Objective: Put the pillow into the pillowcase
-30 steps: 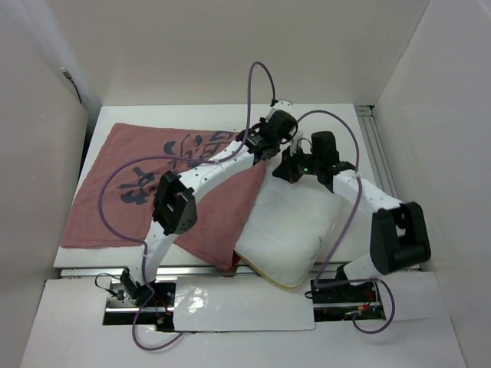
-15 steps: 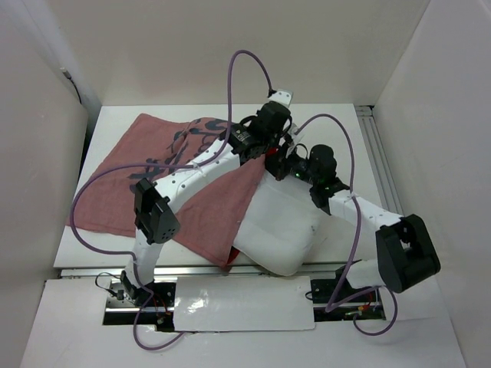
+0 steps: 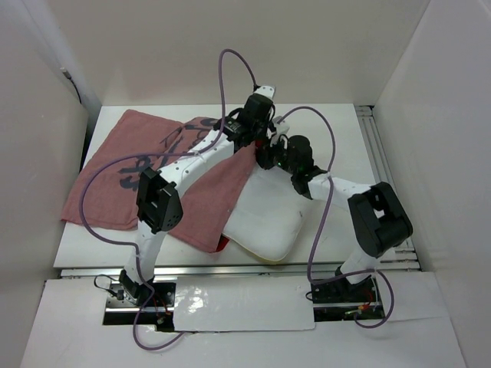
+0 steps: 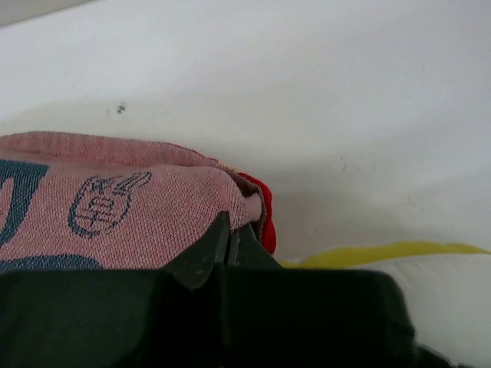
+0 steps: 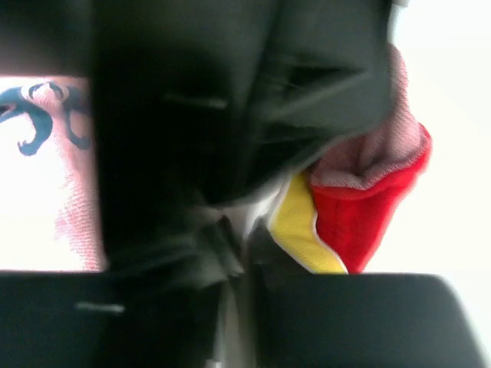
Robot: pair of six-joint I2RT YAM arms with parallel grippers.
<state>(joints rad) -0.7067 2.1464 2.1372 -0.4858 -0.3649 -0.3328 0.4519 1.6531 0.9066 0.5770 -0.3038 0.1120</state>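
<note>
One pillow [image 3: 265,222] | one pillowcase [image 3: 146,134] | left fingers [image 4: 201,257] pinched shut on pillowcase edge | right fingers [image 5: 184,253] blurred, grip unclear

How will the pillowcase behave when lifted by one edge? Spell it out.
Probably floppy: the pillowcase lies rumpled and creased, so it should sag from any held edge. Likely light and grippy: the left wrist view shows coarse weave where the left gripper pinches it. A push would likely bunch it, not slide it.

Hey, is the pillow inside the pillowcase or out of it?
Mostly out: the white pillow lies bare beside the pink pillowcase, only its far end at the opening.
</note>
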